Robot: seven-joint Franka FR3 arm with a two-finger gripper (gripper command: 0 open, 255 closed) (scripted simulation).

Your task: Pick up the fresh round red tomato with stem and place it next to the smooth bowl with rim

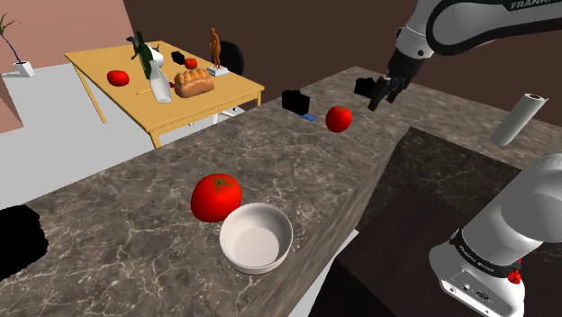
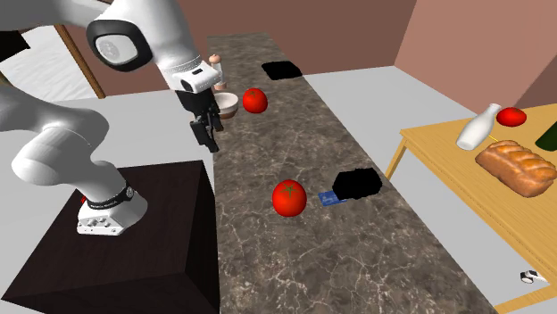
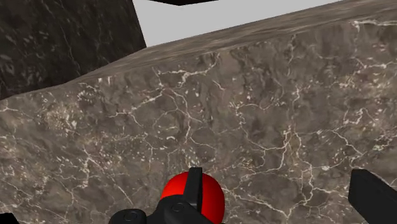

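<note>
A red tomato with a green stem (image 1: 339,118) (image 2: 289,197) sits on the dark marble counter (image 1: 135,207), apart from the bowl. In the wrist view the tomato (image 3: 213,197) peeks out from behind one black finger (image 3: 195,186). My gripper (image 1: 383,93) (image 2: 211,141) (image 3: 277,181) hangs open above the counter, a little to the side of this tomato and not touching it. A white bowl with a rim (image 1: 257,237) (image 2: 228,104) stands further along the counter. A second, larger red tomato (image 1: 216,196) (image 2: 255,100) rests right beside the bowl.
A black block (image 1: 294,100) (image 2: 357,184) and a small blue item (image 2: 330,200) lie close to the nearer tomato. A white roll (image 1: 518,119) stands past the arm. A wooden table (image 1: 230,86) holds bread, a bottle, a figurine and another tomato. The dark stand (image 2: 134,259) borders the counter.
</note>
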